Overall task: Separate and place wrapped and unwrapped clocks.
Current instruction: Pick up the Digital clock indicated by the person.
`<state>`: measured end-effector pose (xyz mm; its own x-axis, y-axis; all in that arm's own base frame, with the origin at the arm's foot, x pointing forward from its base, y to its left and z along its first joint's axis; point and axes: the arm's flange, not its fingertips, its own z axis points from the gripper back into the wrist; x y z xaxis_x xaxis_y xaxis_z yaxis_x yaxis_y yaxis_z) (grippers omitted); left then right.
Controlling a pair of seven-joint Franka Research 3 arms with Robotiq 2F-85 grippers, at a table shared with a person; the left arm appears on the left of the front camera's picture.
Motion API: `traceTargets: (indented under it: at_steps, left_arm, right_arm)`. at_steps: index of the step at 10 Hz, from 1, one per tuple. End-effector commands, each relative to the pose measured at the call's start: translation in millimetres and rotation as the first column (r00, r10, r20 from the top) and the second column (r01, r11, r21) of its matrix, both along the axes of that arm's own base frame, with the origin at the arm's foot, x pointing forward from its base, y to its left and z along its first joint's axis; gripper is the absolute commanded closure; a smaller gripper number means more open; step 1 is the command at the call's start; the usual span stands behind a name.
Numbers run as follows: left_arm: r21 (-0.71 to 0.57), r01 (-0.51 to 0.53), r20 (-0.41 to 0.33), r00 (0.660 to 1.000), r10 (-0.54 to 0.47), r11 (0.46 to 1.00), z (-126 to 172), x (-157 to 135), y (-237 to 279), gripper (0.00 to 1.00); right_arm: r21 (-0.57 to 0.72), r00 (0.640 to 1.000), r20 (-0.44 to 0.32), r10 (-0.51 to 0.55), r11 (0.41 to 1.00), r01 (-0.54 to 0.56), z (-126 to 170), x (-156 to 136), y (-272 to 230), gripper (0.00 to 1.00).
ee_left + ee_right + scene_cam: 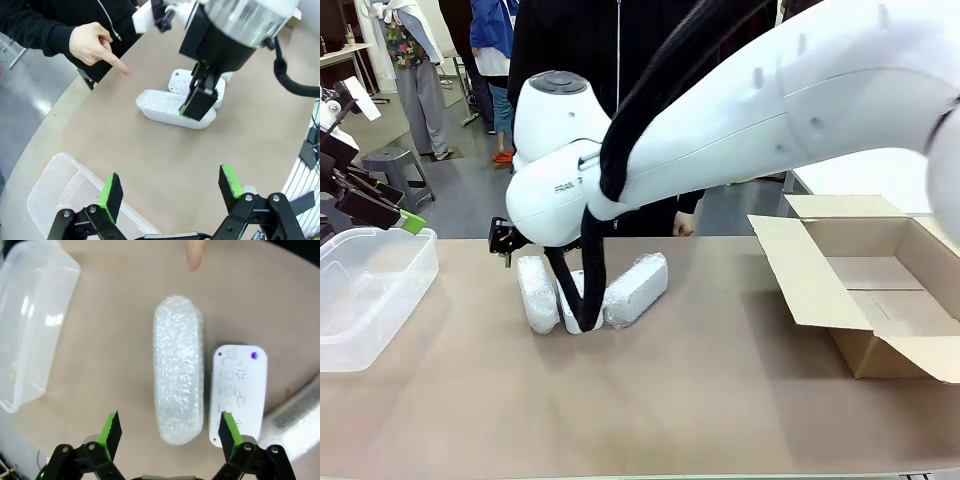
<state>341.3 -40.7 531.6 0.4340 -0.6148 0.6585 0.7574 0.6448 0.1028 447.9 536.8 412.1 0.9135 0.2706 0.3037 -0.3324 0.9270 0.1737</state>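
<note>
Right gripper (171, 427), jaws spread, hovers over wrapped clock (178, 370) on surface (110, 340). Clock's long axis runs square to closing line, so fingers straddle narrow width. Bare clock (239, 390) just beside. Left gripper (172, 186), also spread, farther off.

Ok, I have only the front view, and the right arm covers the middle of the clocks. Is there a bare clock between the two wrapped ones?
Observer: Yes, the bare clock lies face up between them.
Operator: And what is below that arm's end?
Observer: The right gripper is open over the wrapped clock on the robot's left, with one finger over the bare clock's near end.
Operator: Does anybody show which one to take?
Observer: The person's hand points a finger at the table just beyond that wrapped clock.
</note>
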Motion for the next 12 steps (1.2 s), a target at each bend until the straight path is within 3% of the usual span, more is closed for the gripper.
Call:
traceTargets:
  at_steps: [1,7,12]
  left_arm:
    - [-0.011,0.002,-0.004,1.0,-0.002,1.0,-0.8,0.9,0.6,0.0]
    - [-0.011,0.002,-0.004,1.0,-0.002,1.0,-0.8,0.9,0.6,0.0]
    - [-0.011,0.002,-0.004,1.0,-0.002,1.0,-0.8,0.9,0.6,0.0]
  right_arm:
    - [-0.087,1.0,-0.001,-0.02,0.996,0.02,-3.1,18.0,17.0,0.0]
    - [-0.162,0.996,-0.085,0.011,0.987,-0.024,-35.6,38.6,26.7,0.0]
    - [-0.192,0.995,-0.1,0.022,0.98,-0.041,-56.3,40.7,41.5,0.0]
